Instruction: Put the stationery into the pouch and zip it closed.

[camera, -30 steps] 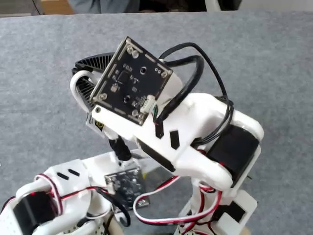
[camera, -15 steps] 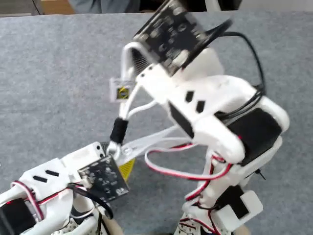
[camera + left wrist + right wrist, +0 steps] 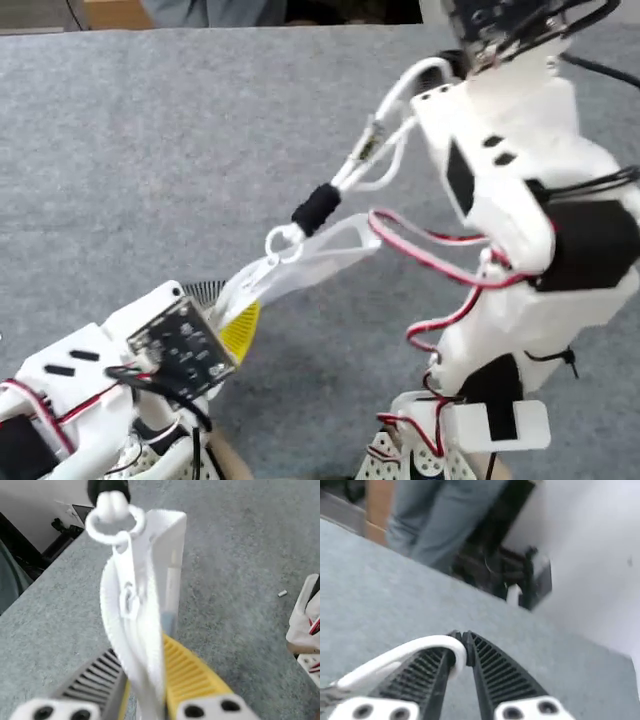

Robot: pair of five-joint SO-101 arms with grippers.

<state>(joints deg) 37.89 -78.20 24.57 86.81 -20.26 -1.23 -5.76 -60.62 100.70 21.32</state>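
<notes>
Pouch (image 3: 300,262) looks, from where I stand, strung out in the air between the two arms, above the grey table (image 3: 120,150). One end of it sits right between the jaws of the left gripper (image 3: 142,652). Those jaws are pinching it, a grey one on one side of the fabric and a yellow one on the other. Out from those jaws the pouch runs to the zip pull (image 3: 122,575). Past the pull come a black bead (image 3: 316,207) and then a white cord (image 3: 395,655). The far end of the cord loop is caught between the jaws of the right gripper (image 3: 462,639), which are pressed together on it right at their tips, well apart from the left jaws.

A pale, bluish shape shows through the pouch wall just beyond the left jaws. It may be stationery inside, but I cannot tell what it is.

My guess is that the loading is over and this is the zipping step, with one arm anchoring the pouch and the other hauling on the cord. The pull seems to sit part way between the left jaws and the far corner of the pouch, so I would not call the zip fully shut. I cannot make out the teeth well enough to say which stretch is closed. What looks to be left is running the pull to its stop, then letting go of cord and pouch.
</notes>
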